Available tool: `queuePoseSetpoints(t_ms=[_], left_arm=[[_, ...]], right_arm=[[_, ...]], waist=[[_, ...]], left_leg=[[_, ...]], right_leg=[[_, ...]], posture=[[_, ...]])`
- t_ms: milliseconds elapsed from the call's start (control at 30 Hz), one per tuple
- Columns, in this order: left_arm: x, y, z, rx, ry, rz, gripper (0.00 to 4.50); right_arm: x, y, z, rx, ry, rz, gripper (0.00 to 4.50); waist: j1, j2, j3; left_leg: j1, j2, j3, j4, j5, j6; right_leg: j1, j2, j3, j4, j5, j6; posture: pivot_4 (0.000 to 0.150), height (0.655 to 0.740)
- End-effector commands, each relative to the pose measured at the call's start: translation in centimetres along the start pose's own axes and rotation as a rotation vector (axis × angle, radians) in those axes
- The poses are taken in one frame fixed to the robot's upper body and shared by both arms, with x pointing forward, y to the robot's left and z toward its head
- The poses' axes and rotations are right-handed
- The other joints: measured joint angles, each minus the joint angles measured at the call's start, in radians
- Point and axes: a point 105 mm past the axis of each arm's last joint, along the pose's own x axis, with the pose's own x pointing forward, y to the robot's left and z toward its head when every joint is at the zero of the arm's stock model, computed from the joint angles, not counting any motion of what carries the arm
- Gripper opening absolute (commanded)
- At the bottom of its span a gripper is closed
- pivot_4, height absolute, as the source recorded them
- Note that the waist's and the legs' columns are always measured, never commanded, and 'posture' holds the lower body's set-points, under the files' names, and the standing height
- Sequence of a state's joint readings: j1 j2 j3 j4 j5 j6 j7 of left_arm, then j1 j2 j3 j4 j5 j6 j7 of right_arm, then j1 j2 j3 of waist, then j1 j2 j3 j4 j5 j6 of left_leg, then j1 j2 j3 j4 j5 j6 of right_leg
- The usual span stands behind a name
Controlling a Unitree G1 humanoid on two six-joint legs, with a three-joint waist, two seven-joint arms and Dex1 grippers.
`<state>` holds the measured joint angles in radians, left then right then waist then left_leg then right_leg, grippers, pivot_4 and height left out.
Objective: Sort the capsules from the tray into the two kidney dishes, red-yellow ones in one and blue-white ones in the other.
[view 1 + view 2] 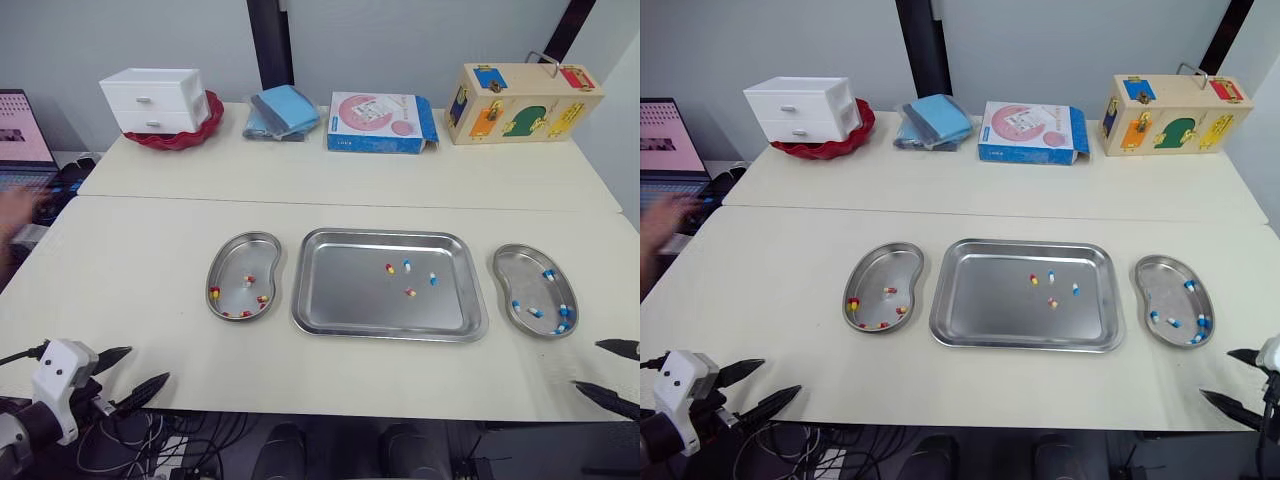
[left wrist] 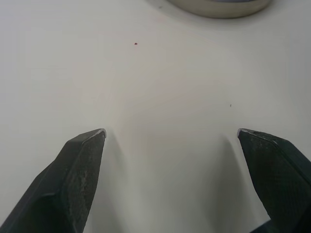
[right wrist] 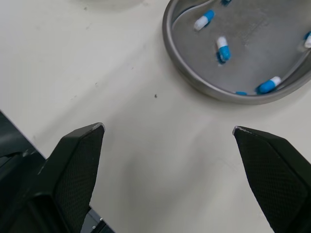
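Steel tray [image 1: 340, 290] sits mid-tabletop [image 1: 150, 250] in the head views. Four loose capsules [image 1: 407, 266] lie right of its centre, two red-yellow and two blue-white. Just left of the tray, the left kidney dish [image 1: 240, 255] holds several red-yellow capsules [image 1: 249, 281]. Just right of it, the right kidney dish [image 1: 522, 270] holds blue-white capsules [image 1: 535, 312]. The left tool [image 1: 149, 364] hangs at the near-left edge and the right tool [image 1: 586, 364] at the near-right edge, both spread wide and empty.

From the left wrist, that tool gapes wide above bare tabletop, with a metal rim just beyond it.

From the right wrist, that tool also gapes wide over bare tabletop, near the right kidney dish's rim, with blue-white capsules lying inside the dish.
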<state>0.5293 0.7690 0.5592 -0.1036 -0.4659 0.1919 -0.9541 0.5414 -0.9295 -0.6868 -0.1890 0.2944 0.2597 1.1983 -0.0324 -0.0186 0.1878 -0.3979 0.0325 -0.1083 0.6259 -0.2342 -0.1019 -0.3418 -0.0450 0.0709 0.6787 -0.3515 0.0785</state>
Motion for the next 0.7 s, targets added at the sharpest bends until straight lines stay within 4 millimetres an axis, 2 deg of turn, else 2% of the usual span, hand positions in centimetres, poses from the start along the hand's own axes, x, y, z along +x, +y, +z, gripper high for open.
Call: queuePoseSetpoints(t_ms=[33,500,633,700], left_arm=[[-0.6,0.5,0.5,0.014,-0.017,0.022,4.50],[-0.1,-0.6,1.2,0.028,-0.043,-0.057,4.50],[0.5,-1.6,2.0,0.038,-0.059,-0.101,4.50],[0.9,-2.2,2.5,0.042,-0.073,-0.128,4.50]], right_arm=[[-0.5,-0.4,0.7,-0.040,-0.018,-0.014,4.47],[-0.1,0.2,0.4,-0.067,-0.038,-0.014,4.47],[0.3,1.1,1.8,-0.099,-0.125,-0.009,4.47],[1.2,2.7,3.4,-0.112,-0.215,0.017,4.47]], waist=[[0.000,0.000,0.000],[0.000,0.000,0.000],[0.000,0.000,0.000],[0.000,0.000,0.000]], left_leg=[[0.000,0.000,0.000,0.000,0.000,0.000],[0.000,0.000,0.000,0.000,0.000,0.000],[0.000,0.000,0.000,0.000,0.000,0.000],[0.000,0.000,0.000,0.000,0.000,0.000]], right_leg=[[0.000,0.000,0.000,0.000,0.000,0.000],[0.000,0.000,0.000,0.000,0.000,0.000],[0.000,0.000,0.000,0.000,0.000,0.000],[0.000,0.000,0.000,0.000,0.000,0.000]], posture=[[0.150,0.7337],[0.150,0.7337],[0.150,0.7337],[0.150,0.7337]])
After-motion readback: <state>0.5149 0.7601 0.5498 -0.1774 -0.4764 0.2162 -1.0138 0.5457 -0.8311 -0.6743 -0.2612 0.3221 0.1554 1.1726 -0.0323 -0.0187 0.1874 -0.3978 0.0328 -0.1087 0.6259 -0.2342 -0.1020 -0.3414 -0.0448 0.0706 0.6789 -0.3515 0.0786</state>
